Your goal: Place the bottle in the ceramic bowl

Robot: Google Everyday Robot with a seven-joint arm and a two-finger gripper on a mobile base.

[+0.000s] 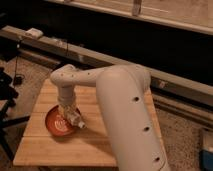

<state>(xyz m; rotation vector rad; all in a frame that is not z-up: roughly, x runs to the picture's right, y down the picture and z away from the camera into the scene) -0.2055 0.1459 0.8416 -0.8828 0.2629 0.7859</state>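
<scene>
The orange-red ceramic bowl (57, 123) with a pale swirl inside sits on the left part of the wooden table (115, 150). My white arm reaches down from the right, and the gripper (68, 111) hangs just over the bowl's right half. The small white bottle (76, 120) lies tilted below the gripper, across the bowl's right rim, with its end pointing to the lower right. The gripper is opening.
The arm's thick white link (130, 115) covers the table's right half. A dark stand (7, 100) is off the table's left edge. Behind runs a long ledge (100, 57) with a small white box (34, 33) on it. A blue thing (207, 150) stands on the floor at the right.
</scene>
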